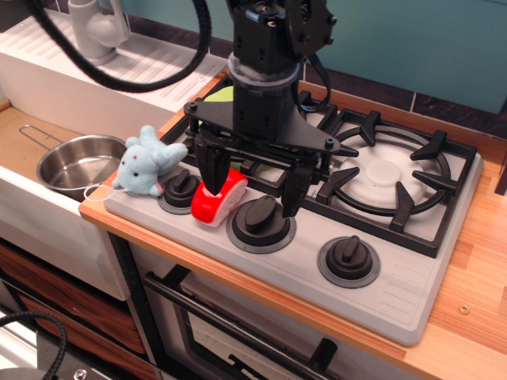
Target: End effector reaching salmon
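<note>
1. The salmon (219,199) is lying on the front strip of the toy stove (412,305), between the left knob (181,190) and the middle knob (261,222), tilted with its red top facing front-left and its white base showing to the right.
2. The end effector (251,186) is hanging over that spot. Its left finger (211,168) is overlapping the salmon's upper edge in this view; whether it is touching or just in front, I cannot tell. The right finger (293,194) is standing above the middle knob's right side.
3. Pincer state: the jaws are standing wide apart and holding nothing; the salmon is sitting under the left finger, not centred in the gap.
4. Risk A: because the piece is off-centre, a straight descent is likely putting the left fingertip onto the red top, pressing or flipping it instead of straddling it.
5. Risk B: the right finger is risking a strike on the middle knob, stalling the descent.
6. Risk C: a sideways shove could be sliding the glossy piece off the stove's front edge, or against the blue plush animal (146,162) near the left knob.
7. The pan (75,162) at left is sitting well apart, so I am judging no hazard there.
</note>
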Robot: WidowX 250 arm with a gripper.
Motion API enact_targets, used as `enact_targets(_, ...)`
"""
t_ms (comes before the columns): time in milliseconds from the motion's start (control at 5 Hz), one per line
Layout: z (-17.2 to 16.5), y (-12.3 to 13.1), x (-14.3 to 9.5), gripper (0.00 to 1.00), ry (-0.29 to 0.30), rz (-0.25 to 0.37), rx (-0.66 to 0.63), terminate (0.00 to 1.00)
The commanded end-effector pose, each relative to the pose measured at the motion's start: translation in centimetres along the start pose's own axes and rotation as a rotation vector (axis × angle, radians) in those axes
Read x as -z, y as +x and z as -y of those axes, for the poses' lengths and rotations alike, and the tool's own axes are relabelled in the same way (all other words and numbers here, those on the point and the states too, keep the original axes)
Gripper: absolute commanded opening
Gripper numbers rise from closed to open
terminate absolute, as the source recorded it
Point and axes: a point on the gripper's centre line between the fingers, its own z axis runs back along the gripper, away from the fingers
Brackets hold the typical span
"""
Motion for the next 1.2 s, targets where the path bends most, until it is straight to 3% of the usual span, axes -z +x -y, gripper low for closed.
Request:
enact_targets(0, 0.0, 0.0, 0.0, 1.0, 0.0, 0.0, 0.0, 0.0)
enact_targets(1000, -3.3, 3.5, 0.2, 1.0, 0.024, 0.032, 0.07, 0.0)
